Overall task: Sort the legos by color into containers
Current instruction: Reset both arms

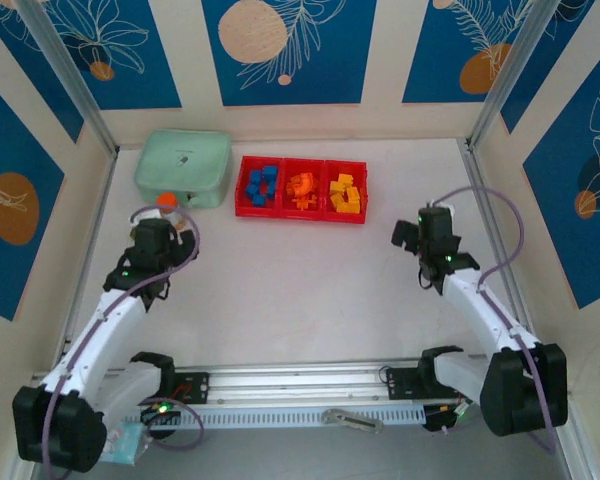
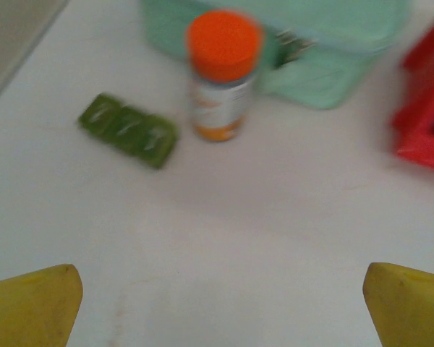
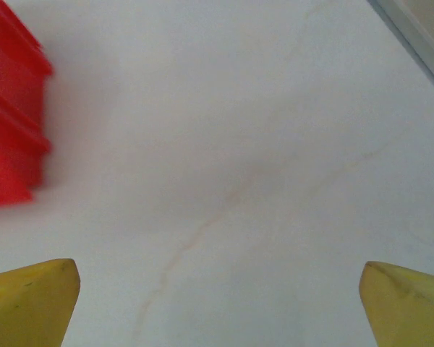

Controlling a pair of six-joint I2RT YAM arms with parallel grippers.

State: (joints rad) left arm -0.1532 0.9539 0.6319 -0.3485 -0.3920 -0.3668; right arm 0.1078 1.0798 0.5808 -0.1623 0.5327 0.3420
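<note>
Position of the bricks: all visible bricks lie inside the red tray (image 1: 280, 213), which stands at the far side of the table (image 1: 300, 300), near its middle. The tray has three square compartments in a row.
- Left compartment: blue bricks (image 1: 262, 186).
- Middle compartment: orange bricks (image 1: 302, 190).
- Right compartment: yellow bricks (image 1: 346, 194).

Left gripper (image 2: 217, 311): the yellow fingertips (image 2: 30, 303) stand wide apart with bare table between them, and nothing is gripped. Ahead of it stand a small bottle (image 2: 223, 72) with an orange cap and, to that bottle's left, a flat dark green block (image 2: 128, 131). Behind the bottle sits a mint green case (image 2: 333, 50), just left of the tray.

Right gripper (image 3: 217, 303): the fingers are spread wide over bare table and hold nothing. The tray's outer wall shows at the left edge of the right wrist view, well apart from the fingertips (image 3: 29, 300).

From above, both arms sit on the near side of the tray, one to each side of it.
</note>
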